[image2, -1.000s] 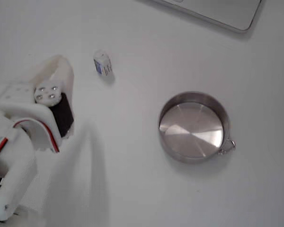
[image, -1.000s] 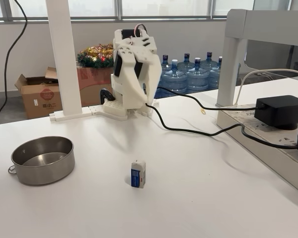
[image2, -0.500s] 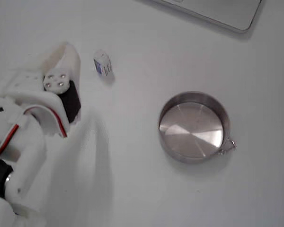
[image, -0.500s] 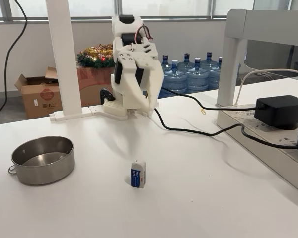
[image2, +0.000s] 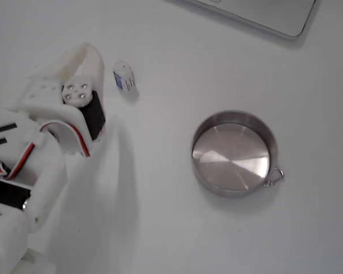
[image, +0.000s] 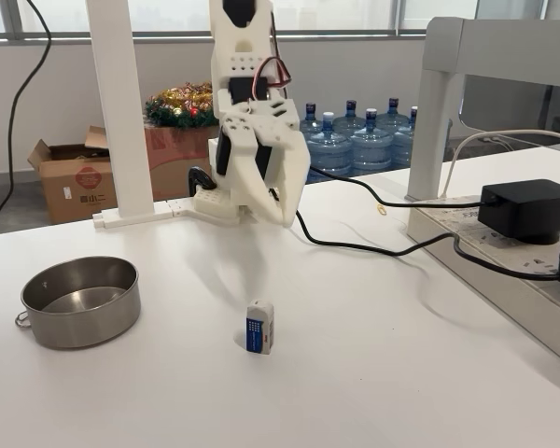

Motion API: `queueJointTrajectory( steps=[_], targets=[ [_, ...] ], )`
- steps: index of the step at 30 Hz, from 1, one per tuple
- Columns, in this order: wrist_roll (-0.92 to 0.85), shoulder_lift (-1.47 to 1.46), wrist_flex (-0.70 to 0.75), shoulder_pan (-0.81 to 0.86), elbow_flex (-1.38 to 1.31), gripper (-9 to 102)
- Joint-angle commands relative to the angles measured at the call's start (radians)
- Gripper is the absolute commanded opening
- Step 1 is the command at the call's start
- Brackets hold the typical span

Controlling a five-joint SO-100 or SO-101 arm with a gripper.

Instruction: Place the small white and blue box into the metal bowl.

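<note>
1. Plain white desk (image: 373, 373), matte and bare in the middle; in the side-on fixed view its far edge meets a window wall.
2. Room behind the far edge: open brown cardboard box (image: 73, 177) on the floor, a heap of gold and red festive decorations (image: 179, 105), a cluster of blue plastic water jugs (image: 355, 140).
3. Right edge of the desk in that view: grey-white raised shelf unit (image: 504, 56), black power adapter (image: 527, 207) on a long strip, black cable (image: 373, 247) trailing back to the arm's base.
4. White upright post (image: 121, 112) stands at the far left edge.
5. Small white and blue box (image: 259, 327) stands upright near the desk's middle, blue panel facing the side-on camera; in the top-down fixed view (image2: 124, 76) it sits towards the upper edge, clear of everything.
6. Round shallow dull-steel metal bowl (image: 79, 301) with a wire ring on its rim sits by the left edge in the side-on view, well apart from the box; empty in the top-down view (image2: 234, 153).
7. White 3D-printed gripper (image: 285, 210) points mostly forward above the desk, behind the box, not touching it; the jaws hold nothing, and cannot tell if they are apart or together.
8. Versus 0.5 s ago: arm raised and reaching further forward, gripper (image2: 83, 57) nearer the box; box and bowl unmoved.
</note>
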Motion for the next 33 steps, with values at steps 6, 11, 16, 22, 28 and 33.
queueJointTrajectory(
  steps=[6,11,16,22,28,33],
  targets=[
    [0.005,-0.132,-0.135,0.028,0.054,-3],
    [0.005,-0.287,-0.229,0.055,-0.012,-3],
    [0.006,-0.469,-0.364,0.049,-0.061,-1],
    [0.008,-0.621,-0.534,0.046,-0.069,9],
    [0.008,-0.727,-0.644,0.044,-0.092,10],
    [0.008,-0.818,-0.686,0.044,-0.153,11]
  ],
)
